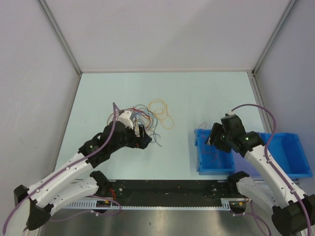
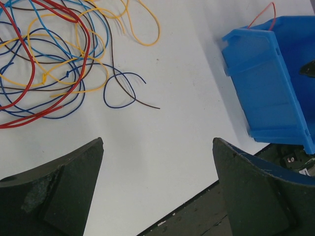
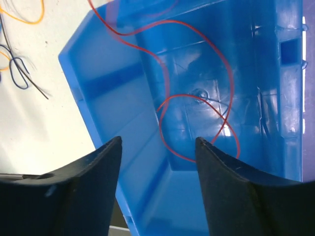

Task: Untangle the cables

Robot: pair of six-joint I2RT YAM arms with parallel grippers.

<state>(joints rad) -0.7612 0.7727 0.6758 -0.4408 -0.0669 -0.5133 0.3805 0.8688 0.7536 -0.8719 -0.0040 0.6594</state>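
the cables (image 1: 147,115) lie heaped left of the blue bin (image 1: 199,152), light, limp and quick to snag; one red wire (image 3: 160,123) lies inside the bin. the left gripper (image 2: 157,142) gapes wide beside the heap, and the right gripper (image 3: 157,140) hangs parted and empty over the bin. best pinch a loose end.

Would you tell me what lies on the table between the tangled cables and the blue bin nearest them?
Nothing: the stretch of table between the cables and the blue bin is bare, which shows best in the left wrist view.
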